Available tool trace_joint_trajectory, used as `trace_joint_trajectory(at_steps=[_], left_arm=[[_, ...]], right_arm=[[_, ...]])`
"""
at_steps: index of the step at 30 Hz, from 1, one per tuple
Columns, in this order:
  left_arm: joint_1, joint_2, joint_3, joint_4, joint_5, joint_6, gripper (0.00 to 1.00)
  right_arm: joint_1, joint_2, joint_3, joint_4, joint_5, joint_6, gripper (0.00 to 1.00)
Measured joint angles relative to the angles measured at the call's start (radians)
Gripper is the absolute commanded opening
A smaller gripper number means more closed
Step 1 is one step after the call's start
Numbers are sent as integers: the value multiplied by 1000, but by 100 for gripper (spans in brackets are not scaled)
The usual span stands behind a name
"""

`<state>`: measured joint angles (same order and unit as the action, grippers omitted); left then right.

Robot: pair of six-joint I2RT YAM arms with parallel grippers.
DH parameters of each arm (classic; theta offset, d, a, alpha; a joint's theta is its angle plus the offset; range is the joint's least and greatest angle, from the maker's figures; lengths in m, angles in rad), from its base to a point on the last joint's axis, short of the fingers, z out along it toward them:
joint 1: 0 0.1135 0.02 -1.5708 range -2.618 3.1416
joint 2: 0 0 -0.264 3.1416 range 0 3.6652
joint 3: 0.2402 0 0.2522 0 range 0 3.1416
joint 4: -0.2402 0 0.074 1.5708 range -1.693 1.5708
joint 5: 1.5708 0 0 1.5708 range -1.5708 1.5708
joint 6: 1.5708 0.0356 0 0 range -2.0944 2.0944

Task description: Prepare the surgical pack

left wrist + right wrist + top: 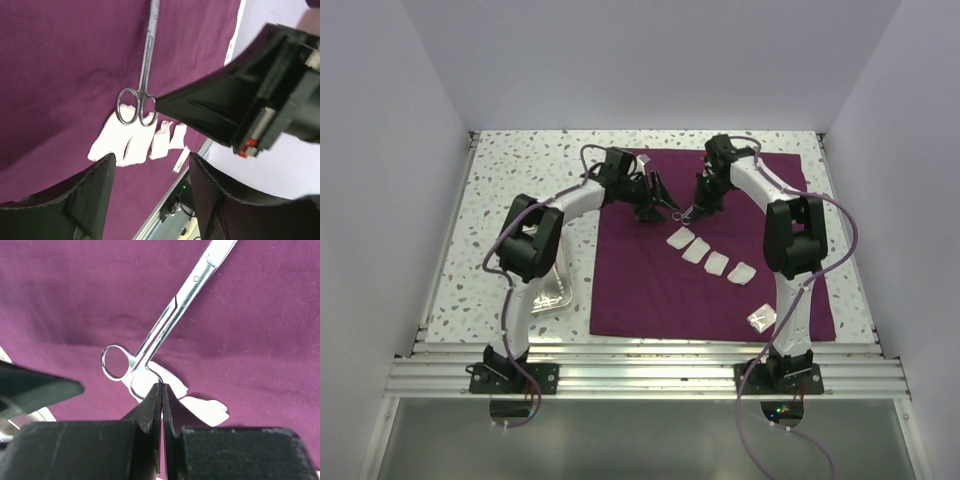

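Cloth (640,290) w/ gauze (717,262), scissors (165,325); tray (555,297) off L.

**Your table: one cloth, one tray**

You are working on a white speckled table (500,180). A maroon cloth (650,285) lies spread flat on it, taking up the middle and right of the surface. Left of the cloth you have a wide band of bare tabletop. Right of the cloth only a narrow strip shows. A steel tray (553,292) sits on the bare top just beside the cloth's left edge, towards its near corner, and is partly hidden by an arm.
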<state>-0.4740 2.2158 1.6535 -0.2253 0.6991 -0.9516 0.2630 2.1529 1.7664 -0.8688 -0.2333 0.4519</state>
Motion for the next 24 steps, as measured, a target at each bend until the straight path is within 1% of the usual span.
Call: trace_joint_trajectory(at_steps=[11,16,19,21,22,23,24], left_arm=[[-33,145,162,-5,-3,-64,61],[-38,167,179,-7,-3,-82,61],[-38,171,179,-9,-4,-82,58],[-38,176,183,-8,-3,-84,53],[-38,181,187,-8,-3,-86,49],[-39,188,194,-6,-2,-87,37],[-39,193,198,-3,0,-89,31]], right_arm=[[-2,0,0,10,-22,0,0],[-1,0,0,10,-24,0,0],[-1,0,0,10,-25,0,0],[-1,0,0,10,-28,0,0],[-1,0,0,10,-29,0,0],[-1,0,0,10,-31,0,0],[-1,0,0,10,-31,-1,0]])
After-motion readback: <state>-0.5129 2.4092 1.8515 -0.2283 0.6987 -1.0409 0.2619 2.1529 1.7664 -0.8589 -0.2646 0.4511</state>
